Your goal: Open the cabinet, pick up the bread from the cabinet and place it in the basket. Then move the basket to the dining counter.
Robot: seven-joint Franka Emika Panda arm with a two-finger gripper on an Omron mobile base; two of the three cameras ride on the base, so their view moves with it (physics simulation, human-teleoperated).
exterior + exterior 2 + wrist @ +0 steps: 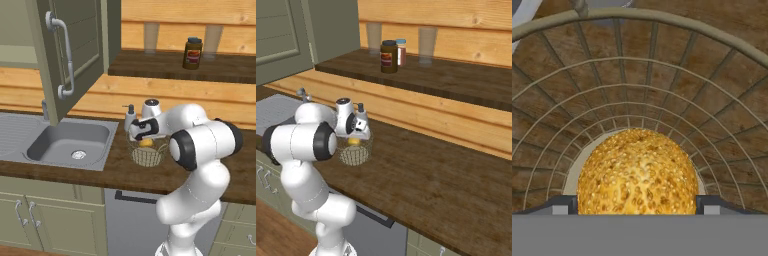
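Observation:
The wire-mesh basket point(148, 156) point(355, 155) stands on the dark wood worktop right of the sink. The golden bread point(146, 143) point(354, 141) point(637, 172) is held above its bottom. My gripper point(145, 138) point(356, 136) point(637, 204) points down into the basket, closed, with its fingertips point(562, 204) on either side of the bread and no gap on either side. The basket's rim point(662, 17) arches over the top of the hand view. The cabinet point(75, 50) point(281, 40) hangs at the upper left, its door swung open. The raised dining counter point(175, 67) point(456, 80) runs behind the worktop.
The grey sink point(70, 142) lies left of the basket, under the open door. A soap dispenser point(129, 117) stands just behind the basket. A dark jar point(192, 52) point(388, 56) and two glasses point(427, 42) stand on the raised counter. Worktop stretches bare to the right point(446, 175).

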